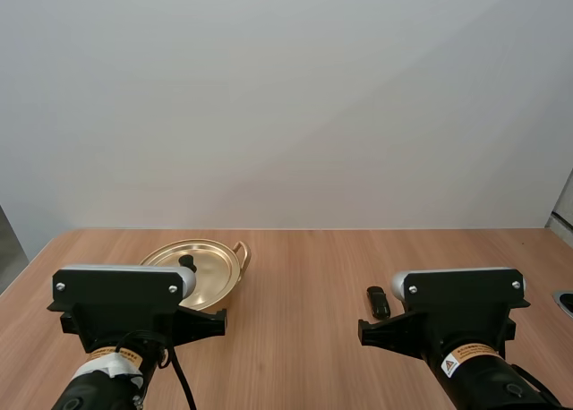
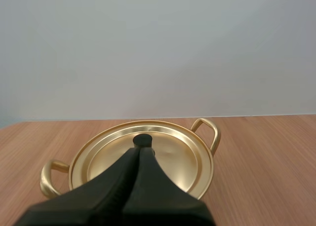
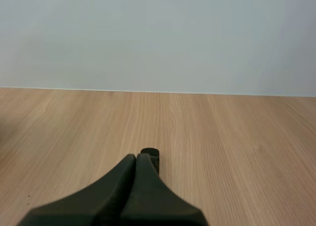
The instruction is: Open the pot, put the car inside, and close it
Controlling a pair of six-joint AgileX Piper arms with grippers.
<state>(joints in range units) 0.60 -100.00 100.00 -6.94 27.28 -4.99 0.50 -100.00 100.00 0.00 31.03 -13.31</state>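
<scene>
A gold pot [image 1: 226,285] with two loop handles stands on the wooden table, left of centre, and its gold lid [image 1: 208,265] with a black knob [image 1: 186,261] is on. In the left wrist view the lid [image 2: 177,157] lies straight ahead. My left gripper [image 2: 140,149] is shut into one dark wedge, and its tips line up just short of the knob [image 2: 143,138]. A small black car [image 1: 378,301] sits on the table right of centre. My right gripper [image 3: 137,158] is shut on nothing, its tips just before the car [image 3: 152,153].
The wooden table [image 1: 304,338] runs back to a plain pale wall. Bare wood lies between the pot and the car. A grey object [image 1: 565,301] shows at the table's right edge.
</scene>
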